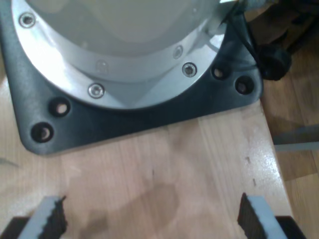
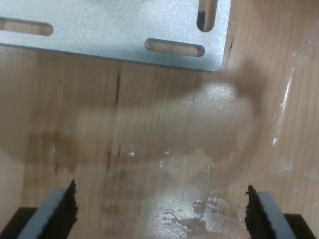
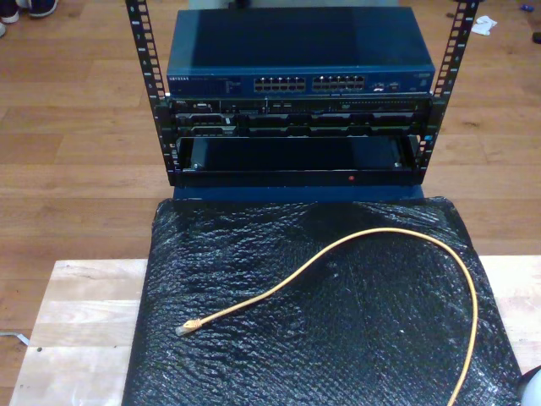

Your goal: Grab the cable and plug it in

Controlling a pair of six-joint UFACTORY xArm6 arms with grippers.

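Cable point(image 3: 197, 325) lying loose on black mat point(image 3: 254, 254) — plug at 8 o'clock. First tool point(image 1: 152, 219) and second tool point(image 2: 162, 211) spread, gripping nothing, over bare worktop point(image 2: 149, 124).

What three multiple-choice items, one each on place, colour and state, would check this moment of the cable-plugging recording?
1. Where does the long thin yellow-orange network cable lie?
A. on the crinkled black plastic sheet
B. on the wooden floor
C. inside the rack

2. What colour is the flat switch on top of the black metal rack?
A. red
B. dark blue
C. white

3. How does my first claw stand?
A. shut on the cable
B. shut on nothing
C. open

Key: 1 A, the exterior view shows the cable curving across the sheet. 2 B, its casing is dark blue. 3 C, the pads stand wide apart over bare wood.
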